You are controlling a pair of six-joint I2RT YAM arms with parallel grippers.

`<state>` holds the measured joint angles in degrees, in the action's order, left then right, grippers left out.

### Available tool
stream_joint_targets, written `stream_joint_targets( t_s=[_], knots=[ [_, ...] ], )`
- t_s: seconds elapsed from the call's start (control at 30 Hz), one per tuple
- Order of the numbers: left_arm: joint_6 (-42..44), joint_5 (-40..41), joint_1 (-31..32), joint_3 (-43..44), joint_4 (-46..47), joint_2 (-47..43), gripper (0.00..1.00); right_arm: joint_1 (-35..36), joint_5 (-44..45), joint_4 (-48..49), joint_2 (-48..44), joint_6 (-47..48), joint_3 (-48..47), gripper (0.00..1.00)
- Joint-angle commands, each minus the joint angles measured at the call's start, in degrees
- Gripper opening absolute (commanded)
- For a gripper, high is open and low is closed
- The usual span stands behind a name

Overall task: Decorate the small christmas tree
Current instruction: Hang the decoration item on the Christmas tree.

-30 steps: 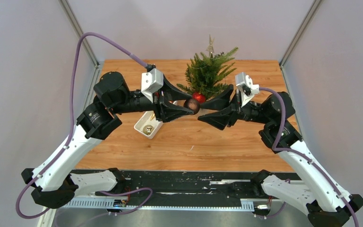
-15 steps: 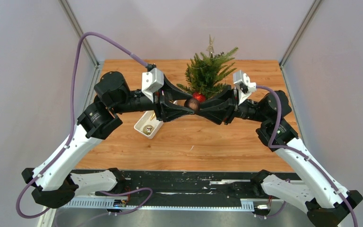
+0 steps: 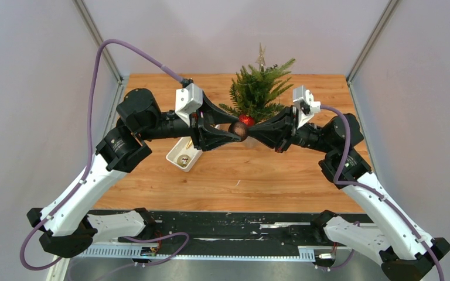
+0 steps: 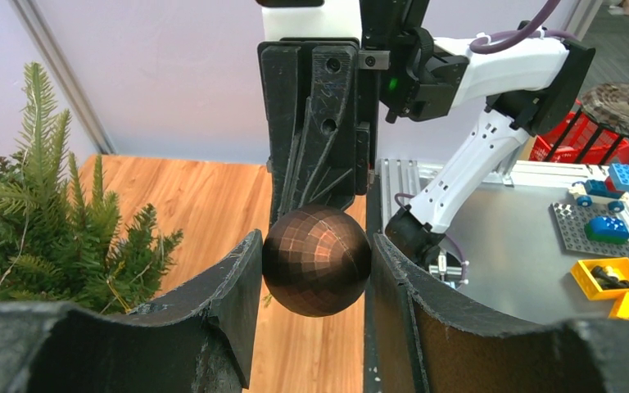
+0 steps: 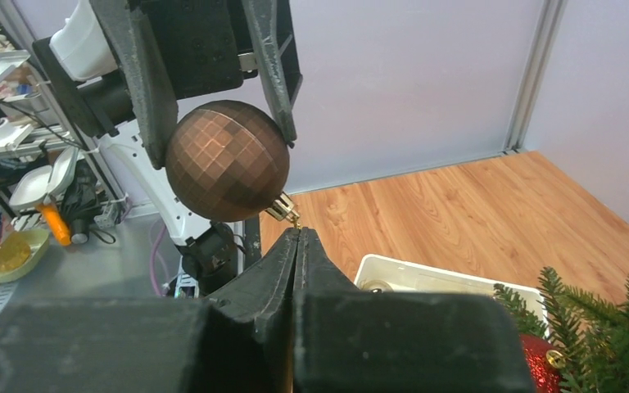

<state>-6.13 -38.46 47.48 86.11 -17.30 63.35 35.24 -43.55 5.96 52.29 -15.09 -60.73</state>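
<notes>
- While the left claw [image 3: 232,134] grips the ball [image 4: 317,260], the right claw [image 5: 297,239], open and apart a second ago, is now closed at its gold cap [image 5: 280,210].
- Tree [image 3: 259,91] stands just behind both claws, so hanging seems next.

Overhead view; facing wrist close-ups, shared bauble [image 4: 317,260]

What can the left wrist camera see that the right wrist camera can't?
Only the left wrist view shows toy bricks and a yellow bin. Only the right wrist view shows the white tray, a red bauble and the gold cap of the brown ball. Both show that ball and the small christmas tree.
</notes>
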Motion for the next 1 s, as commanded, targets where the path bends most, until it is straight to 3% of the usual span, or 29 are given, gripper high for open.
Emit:
stream_joint_targets(
  t_s=[0.0,0.43,0.97],
  knots=[
    [-1.12,0.20,-0.27,1.70,2.52,-0.34,0.00,0.27,4.93,-1.80,-1.84,1.98,-1.02,0.00],
    [-1.56,0.50,-0.23,1.21,3.40,-0.08,0.00,0.32,6.87,-4.86,-2.63,3.67,-1.78,0.00],
    [0.41,2.25,-0.29,-0.77,13.32,8.07,0.00,-1.61,26.97,-14.03,-5.28,7.37,-2.80,0.00]
  ],
)
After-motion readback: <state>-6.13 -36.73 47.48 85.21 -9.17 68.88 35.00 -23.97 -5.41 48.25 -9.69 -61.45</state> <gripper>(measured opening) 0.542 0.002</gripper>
